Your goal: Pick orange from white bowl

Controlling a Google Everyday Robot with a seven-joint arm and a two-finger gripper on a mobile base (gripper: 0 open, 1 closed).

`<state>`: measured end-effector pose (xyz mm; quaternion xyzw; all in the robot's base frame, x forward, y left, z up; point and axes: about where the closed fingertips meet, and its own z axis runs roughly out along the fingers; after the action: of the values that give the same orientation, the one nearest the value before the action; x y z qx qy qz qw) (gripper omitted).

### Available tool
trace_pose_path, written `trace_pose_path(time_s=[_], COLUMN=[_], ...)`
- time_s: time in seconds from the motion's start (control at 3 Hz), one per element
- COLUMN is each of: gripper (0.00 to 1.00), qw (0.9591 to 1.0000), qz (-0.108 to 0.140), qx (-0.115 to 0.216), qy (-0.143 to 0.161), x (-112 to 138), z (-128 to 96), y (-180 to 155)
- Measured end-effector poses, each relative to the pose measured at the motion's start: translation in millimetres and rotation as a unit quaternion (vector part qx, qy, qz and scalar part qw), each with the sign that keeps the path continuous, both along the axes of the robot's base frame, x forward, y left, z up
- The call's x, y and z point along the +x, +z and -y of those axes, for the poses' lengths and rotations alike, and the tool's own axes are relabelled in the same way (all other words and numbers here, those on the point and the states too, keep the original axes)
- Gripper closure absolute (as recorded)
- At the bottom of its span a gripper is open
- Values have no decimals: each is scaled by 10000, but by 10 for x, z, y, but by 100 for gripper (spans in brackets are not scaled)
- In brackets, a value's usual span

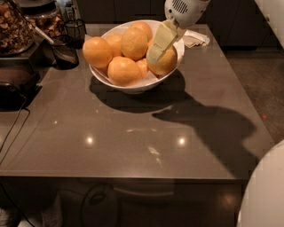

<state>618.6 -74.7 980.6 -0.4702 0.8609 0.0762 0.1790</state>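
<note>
The white bowl (133, 85) stands at the back middle of the grey table, holding several oranges. A large, paler yellowish orange (134, 43) lies in its middle. Deeper orange fruits lie at the left (97, 52) and front (124, 71). Another yellowish fruit (168, 63) rests against the right rim. My gripper (156, 54) reaches down from the white wrist (183, 11) at the top. Its pale end lies between the pale orange and the right-hand fruit, on or just over the latter. The fruit beneath it is partly hidden.
A dark wire basket (65, 51) and a black cup (76, 30) stand left of the bowl. Jars of dried food (15, 29) and a dark appliance (13, 86) sit at the far left. A folded cloth (195, 39) lies to the right of the bowl. A white robot part (266, 190) fills the bottom right corner.
</note>
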Motion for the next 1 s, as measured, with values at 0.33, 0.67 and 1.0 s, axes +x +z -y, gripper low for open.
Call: trace_pose_path(time_s=[0.33,0.67,1.0], gripper=[27,29,32], qw=[10000,9999,9997], qz=[-26,-73,-159], qx=[-37,-103,-168], qy=[-48,-59,-90], x=[51,80,128], z=[8,-2,1], y=[-51,-125,-235])
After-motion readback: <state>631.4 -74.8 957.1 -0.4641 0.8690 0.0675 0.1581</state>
